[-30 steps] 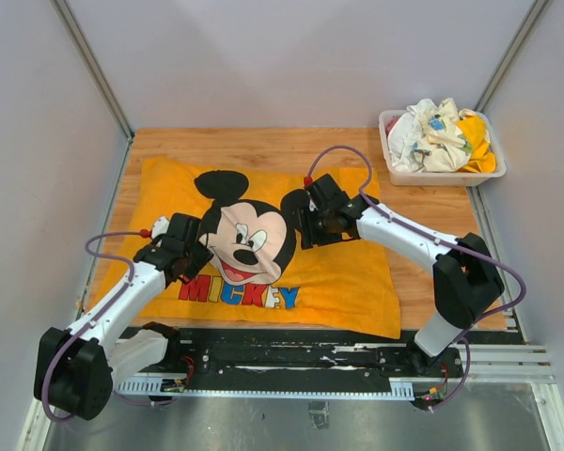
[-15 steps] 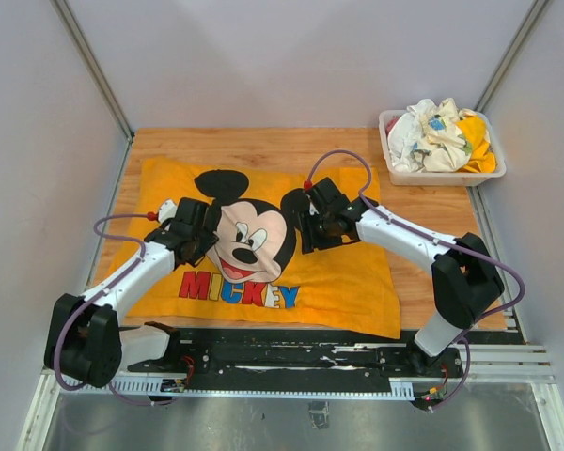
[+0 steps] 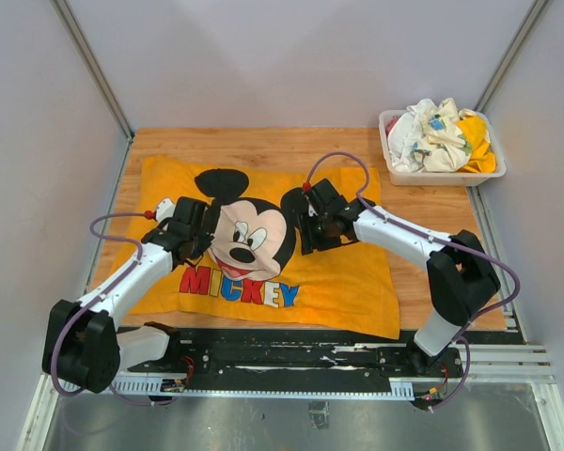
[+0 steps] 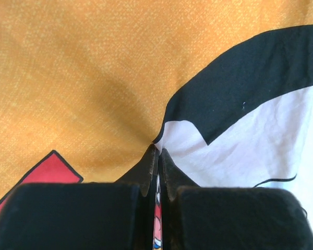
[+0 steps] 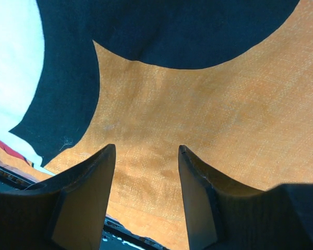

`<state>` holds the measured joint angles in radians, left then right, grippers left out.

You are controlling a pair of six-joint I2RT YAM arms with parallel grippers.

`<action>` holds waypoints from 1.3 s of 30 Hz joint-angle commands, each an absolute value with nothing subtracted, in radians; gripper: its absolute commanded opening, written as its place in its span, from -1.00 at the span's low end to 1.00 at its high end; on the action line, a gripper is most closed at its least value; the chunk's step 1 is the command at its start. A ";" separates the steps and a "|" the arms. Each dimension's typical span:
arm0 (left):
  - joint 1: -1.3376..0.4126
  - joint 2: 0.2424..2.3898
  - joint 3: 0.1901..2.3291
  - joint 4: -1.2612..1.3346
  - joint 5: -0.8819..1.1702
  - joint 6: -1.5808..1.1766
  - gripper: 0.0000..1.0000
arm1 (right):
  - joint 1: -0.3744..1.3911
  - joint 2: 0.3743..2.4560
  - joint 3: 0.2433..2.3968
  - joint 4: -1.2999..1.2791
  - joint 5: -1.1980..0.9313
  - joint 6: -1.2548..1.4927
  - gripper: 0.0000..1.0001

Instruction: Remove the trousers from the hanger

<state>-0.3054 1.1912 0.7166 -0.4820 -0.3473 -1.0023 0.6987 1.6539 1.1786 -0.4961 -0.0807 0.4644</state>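
Observation:
No trousers and no hanger show in any view. A large orange cloth (image 3: 343,277) printed with a cartoon mouse and coloured letters lies flat over the table. My left gripper (image 3: 203,228) is just above the left side of the printed face. In the left wrist view it (image 4: 157,151) is shut, with the cloth (image 4: 94,78) puckered at its tips and a sliver of print pinched between the jaws. My right gripper (image 3: 305,227) is over the cloth beside the black ear. In the right wrist view it (image 5: 146,148) stands open, its fingers (image 5: 91,177) close over orange fabric (image 5: 208,104).
A white bin (image 3: 396,173) heaped with crumpled clothes (image 3: 442,132) stands at the back right on the wooden table (image 3: 263,141). Grey walls close in both sides. A black rail (image 3: 291,357) runs along the near edge.
My left arm has reached forward and right onto the printed face, and its jaws have closed on the cloth. The right arm has hardly moved and stays open.

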 commanded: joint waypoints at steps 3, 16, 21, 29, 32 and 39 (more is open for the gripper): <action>-0.313 1.098 0.711 -0.607 -0.375 -1.031 -1.00 | 0.689 1.707 1.178 -0.509 -0.037 0.465 0.03; -0.312 0.979 0.579 -0.783 -0.288 -1.112 -0.99 | 0.608 1.747 1.184 -0.500 -0.048 0.464 0.03; -0.312 0.969 0.531 -0.779 -0.227 -1.116 -0.57 | 0.592 1.738 1.173 -0.498 -0.052 0.460 0.04; -0.313 0.940 0.742 -0.883 -0.263 -1.097 -0.29 | 0.584 1.693 1.179 -0.506 -0.089 0.438 0.06; -0.312 0.940 0.787 -0.883 -0.273 -1.102 -0.26 | 0.587 1.659 1.174 -0.502 -0.114 0.419 0.07; -0.313 1.016 0.699 -0.805 -0.249 -1.124 -0.29 | 0.626 1.577 1.164 -0.485 -0.257 0.363 0.11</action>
